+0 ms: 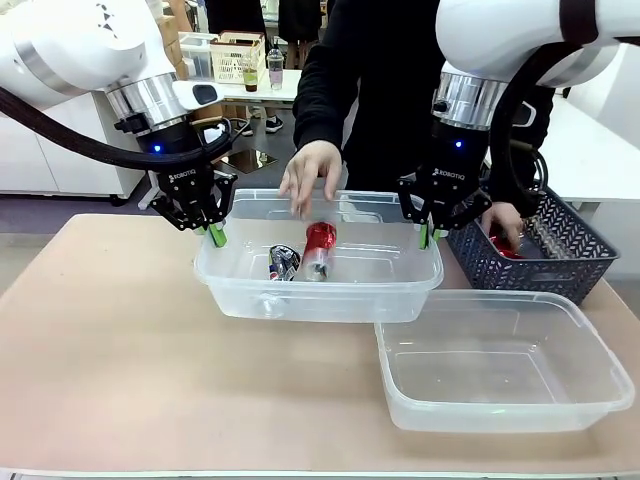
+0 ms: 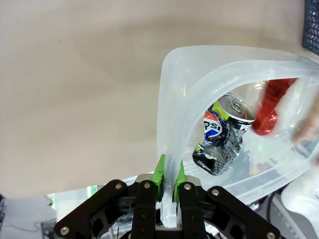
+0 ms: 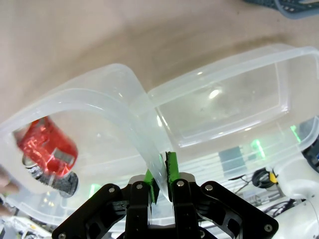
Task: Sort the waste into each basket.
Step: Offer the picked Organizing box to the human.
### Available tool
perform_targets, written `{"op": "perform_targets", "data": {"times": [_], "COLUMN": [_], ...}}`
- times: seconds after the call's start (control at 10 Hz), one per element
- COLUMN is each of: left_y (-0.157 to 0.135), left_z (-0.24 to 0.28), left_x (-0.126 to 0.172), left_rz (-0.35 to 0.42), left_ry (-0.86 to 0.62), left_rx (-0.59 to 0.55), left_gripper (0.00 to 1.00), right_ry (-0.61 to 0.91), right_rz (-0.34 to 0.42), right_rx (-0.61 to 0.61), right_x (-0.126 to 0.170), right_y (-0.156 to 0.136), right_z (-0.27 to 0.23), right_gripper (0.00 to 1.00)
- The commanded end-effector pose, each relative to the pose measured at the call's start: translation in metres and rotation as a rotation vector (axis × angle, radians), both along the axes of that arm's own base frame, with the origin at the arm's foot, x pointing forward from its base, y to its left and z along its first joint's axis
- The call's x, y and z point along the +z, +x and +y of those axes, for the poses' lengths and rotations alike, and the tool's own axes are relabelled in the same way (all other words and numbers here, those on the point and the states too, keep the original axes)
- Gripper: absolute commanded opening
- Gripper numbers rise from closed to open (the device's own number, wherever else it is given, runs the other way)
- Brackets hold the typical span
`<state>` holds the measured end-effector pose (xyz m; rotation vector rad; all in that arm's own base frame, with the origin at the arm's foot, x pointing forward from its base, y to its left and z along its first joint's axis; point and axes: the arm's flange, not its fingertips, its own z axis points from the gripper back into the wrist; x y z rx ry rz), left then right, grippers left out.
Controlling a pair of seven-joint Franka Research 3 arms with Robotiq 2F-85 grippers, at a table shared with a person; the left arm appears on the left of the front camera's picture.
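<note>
Clamping the tub [image 1: 330,300] by its end rims, we point left gripper [image 1: 217,237] and right gripper [image 1: 430,238] downward; red can [image 1: 320,248] and black can [image 1: 283,263] lie between them, second tub [image 1: 500,412] near the right one, on the tan table [image 1: 120,370].

"Pepsi" on can [image 2: 223,134] (ROBOTIQ, left pincer [image 1: 217,236])

left gripper [image 1: 216,236]: clamps tub [image 1: 320,297] rim | right gripper [image 1: 428,238]: same | red can [image 1: 320,248]: inside

A crushed red can [image 1: 319,248] is laid just right of a crushed black-silver can [image 1: 283,263] in the far clear plastic tub [image 1: 350,300]. A like tub [image 1: 500,415] is set nearer, rightwards, on the tan table [image 1: 120,360]; a dark lattice basket [image 1: 560,270] is placed behind it.
</note>
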<state>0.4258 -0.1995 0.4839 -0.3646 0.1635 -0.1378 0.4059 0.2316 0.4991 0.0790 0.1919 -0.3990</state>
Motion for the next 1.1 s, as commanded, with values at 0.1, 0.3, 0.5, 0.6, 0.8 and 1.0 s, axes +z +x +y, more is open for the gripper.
{"op": "perform_targets", "data": {"times": [0.1,0.3,0.5,0.6,0.8,1.0], "left_y": [-0.0014,-0.0014,-0.0014,-0.0014,-0.0014,-0.0014], "left_z": [-0.0005,-0.0005,-0.0005,-0.0005,-0.0005,-0.0005], "left_x": [0.0081,0.0081,0.0081,0.0081,0.0081,0.0081], "left_rz": [-0.015,-0.015,-0.015,-0.015,-0.015,-0.015], "left_ry": [-0.023,-0.023,-0.023,-0.023,-0.023,-0.023], "left_rx": [-0.007,-0.007,-0.007,-0.007,-0.007,-0.007], "left_gripper": [0.07,0.07,0.07,0.07,0.07,0.07], "right_ry": [0.004,0.004,0.004,0.004,0.004,0.004], "right_rz": [-0.003,-0.003,-0.003,-0.003,-0.003,-0.003], "right_rx": [-0.013,-0.013,-0.013,-0.013,-0.013,-0.013], "right_x": [-0.0026,-0.0026,-0.0026,-0.0026,-0.0026,-0.0026], "right_y": [-0.0007,-0.0007,-0.0007,-0.0007,-0.0007,-0.0007], "right_z": [-0.0014,-0.0014,-0.0014,-0.0014,-0.0014,-0.0014], "right_gripper": [0.09,0.09,0.09,0.09,0.09,0.09]}}
